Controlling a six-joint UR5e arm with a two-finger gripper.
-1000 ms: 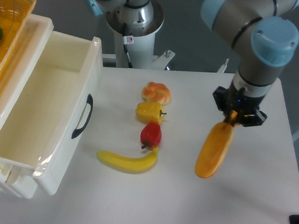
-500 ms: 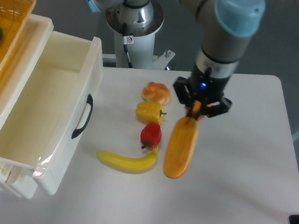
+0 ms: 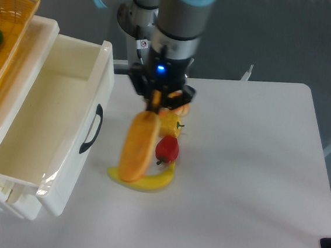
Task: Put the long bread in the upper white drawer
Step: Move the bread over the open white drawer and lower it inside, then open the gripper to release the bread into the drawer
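While my gripper (image 3: 155,104) is clamped tight on the top end of the long bread (image 3: 139,146), the loaf hangs down over the banana (image 3: 143,181) w/ the red fruit (image 3: 167,149) just beside it. Upper white drawer (image 3: 54,126) sits open to the left, nothing visible inside atm.

The hand (image 3: 154,103) has carried the long bread (image 3: 138,146) leftward, now beside the upper white drawer (image 3: 65,127).

1. The claw (image 3: 154,103) grips the top end of the long smooth orange-yellow bread (image 3: 138,147).
2. The bread hangs over the curved yellow banana (image 3: 148,183).
3. The big white plastic drawer (image 3: 64,143) stands open beside it.
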